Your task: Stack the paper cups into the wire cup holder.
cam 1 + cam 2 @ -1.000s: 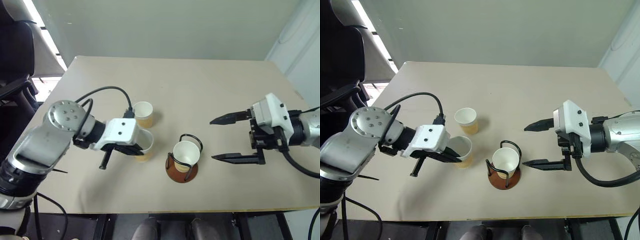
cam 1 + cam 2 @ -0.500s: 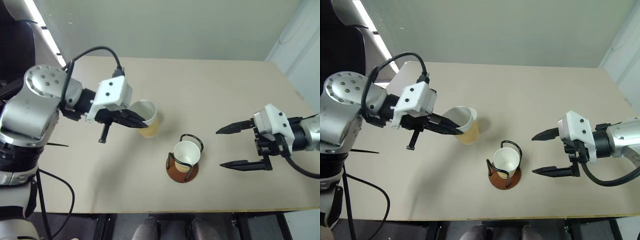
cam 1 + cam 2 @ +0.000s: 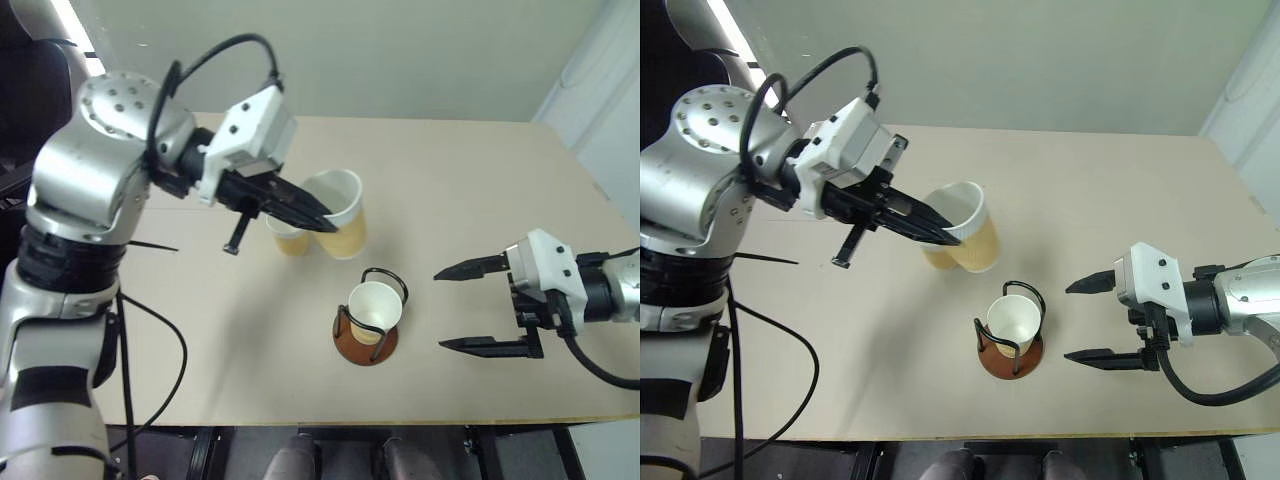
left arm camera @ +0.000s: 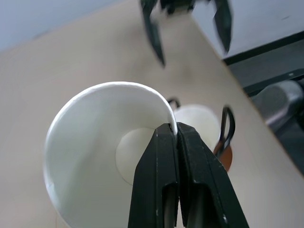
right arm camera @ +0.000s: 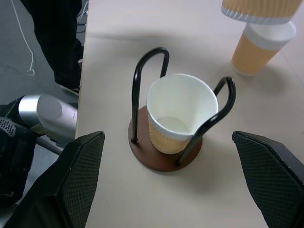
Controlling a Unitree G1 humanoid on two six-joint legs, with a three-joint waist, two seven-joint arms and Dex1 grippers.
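Tan-yellow paper with a rolled white rim, the lifted cup (image 3: 337, 213) hangs off the beige desk (image 3: 450, 180) in our left tool (image 3: 940, 232), clamped on its rim wall; 1 cup (image 5: 180, 111) sits in the black-wire, brown-based holder (image 3: 366, 337), 1 (image 3: 289, 238) stands behind. We judge it light, thin and easily crushed, so a gentle rim pinch suits. Our right tool (image 3: 465, 307) waits with fingers apart, beside the holder.

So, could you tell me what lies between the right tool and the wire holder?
Nothing: bare table separates the open right tool from the holder, as the left eye view shows.
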